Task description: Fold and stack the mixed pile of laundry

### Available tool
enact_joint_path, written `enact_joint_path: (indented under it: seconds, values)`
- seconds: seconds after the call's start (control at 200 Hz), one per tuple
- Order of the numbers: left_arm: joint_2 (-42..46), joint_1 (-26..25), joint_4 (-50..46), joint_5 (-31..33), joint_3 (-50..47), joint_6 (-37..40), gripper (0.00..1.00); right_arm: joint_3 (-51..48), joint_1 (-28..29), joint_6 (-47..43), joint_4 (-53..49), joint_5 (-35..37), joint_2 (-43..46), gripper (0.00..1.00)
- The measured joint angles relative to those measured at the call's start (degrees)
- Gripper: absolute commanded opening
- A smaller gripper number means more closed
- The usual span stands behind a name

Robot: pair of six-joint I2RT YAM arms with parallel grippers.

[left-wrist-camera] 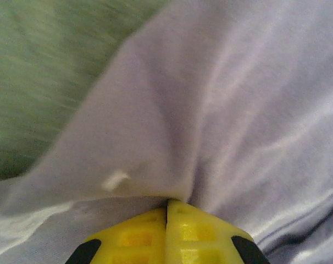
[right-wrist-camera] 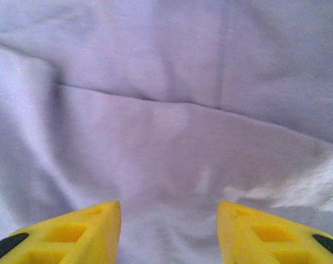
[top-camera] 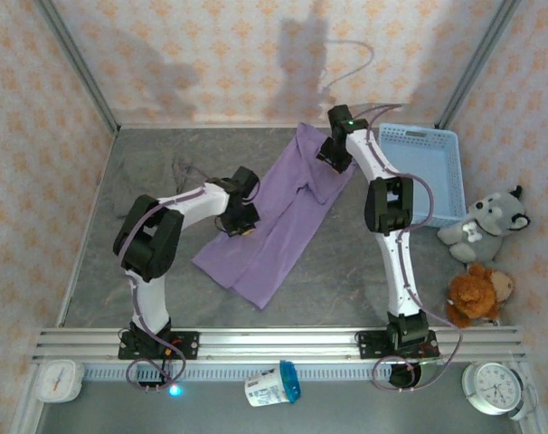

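Nearest, in front of the aluminium rail (top-camera: 283, 342), a white-and-blue plastic cup (top-camera: 274, 383) lies on its side, contents not discernible. In the far right corner stands a light blue plastic lattice basket (top-camera: 437, 149), its lattice floor showing and its left wall crossed by the right arm. A square white clock (top-camera: 57, 380) and a round white clock (top-camera: 496, 387) flank the cup. A brown plush toy (top-camera: 473, 294) and a grey plush wolf toy (top-camera: 486, 226) sit along the right wall, near the basket. The lavender-purple trousers lie diagonally on the grey table (top-camera: 364, 271), from centre-left towards the far wall. The left gripper (left-wrist-camera: 167, 203), jaws pressed together, pinches a raised fold at the trousers' left edge. The right gripper (right-wrist-camera: 169, 212), jaws spread, hangs over the cloth at the far end. Bare grey table lies beyond the left gripper. Bare table runs between trousers and rail and along the left wall.
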State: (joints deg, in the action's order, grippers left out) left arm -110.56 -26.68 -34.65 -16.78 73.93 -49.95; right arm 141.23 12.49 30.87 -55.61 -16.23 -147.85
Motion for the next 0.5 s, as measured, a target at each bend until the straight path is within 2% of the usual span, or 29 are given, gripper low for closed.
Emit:
enact_joint_path:
  seconds: [0.08,0.155,0.345,0.5]
  values:
    - [0.42,-1.92,0.0,-0.39,1.18,-1.42,0.0,3.19,-0.17,-1.75,-1.27,-1.25,0.26,0.55]
    - [2.4,-2.19,-0.74,0.31,1.66,-1.51,0.0,1.79,-0.15,-3.15,-1.6,-2.43,2.86,0.57]
    - [7.06,-1.29,-6.03,5.49,5.79,2.84,0.0,-16.96,0.72,-5.68,-1.03,-4.52,16.96,0.57]
    - [6.78,-1.31,-8.39,8.22,4.74,7.52,0.0,-30.1,3.48,-5.38,0.81,-5.75,25.4,0.57]
